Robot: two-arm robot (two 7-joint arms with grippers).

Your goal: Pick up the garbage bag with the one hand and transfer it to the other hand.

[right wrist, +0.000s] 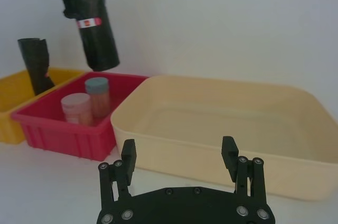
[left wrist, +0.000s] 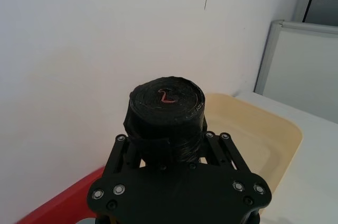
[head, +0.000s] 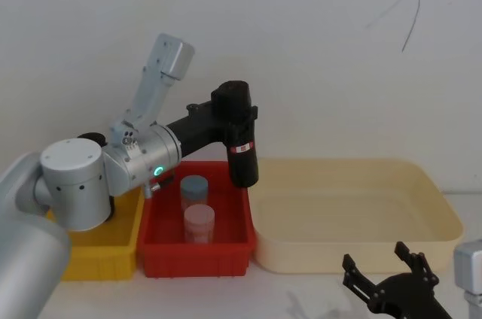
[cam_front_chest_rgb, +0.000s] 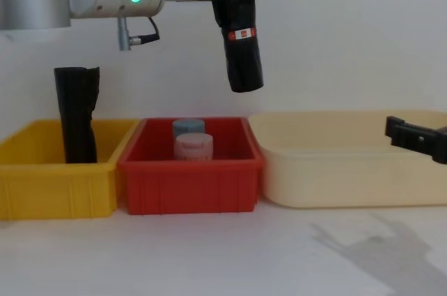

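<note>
The garbage bag (head: 242, 150), a black roll with a red-and-white label band, hangs upright and slightly tilted in the air above the back of the red bin (head: 226, 250). My left gripper (head: 233, 112), on the arm with the teal-green ring, is shut on the roll's upper part. In the chest view the garbage bag (cam_front_chest_rgb: 242, 52) is well above the bins. The left wrist view looks down on the top end of the garbage bag (left wrist: 168, 108) between the fingers. My right gripper (right wrist: 178, 147) stands open and empty, low at the front right, before the cream tub (right wrist: 222, 129).
Two lidded jars, blue (head: 193, 187) and pink (head: 199, 221), stand in the red bin. A plain black roll (cam_front_chest_rgb: 77, 114) stands in the yellow bin (cam_front_chest_rgb: 56, 184) at the left. The wide cream tub (head: 339, 206) is to the right, and a white wall is close behind.
</note>
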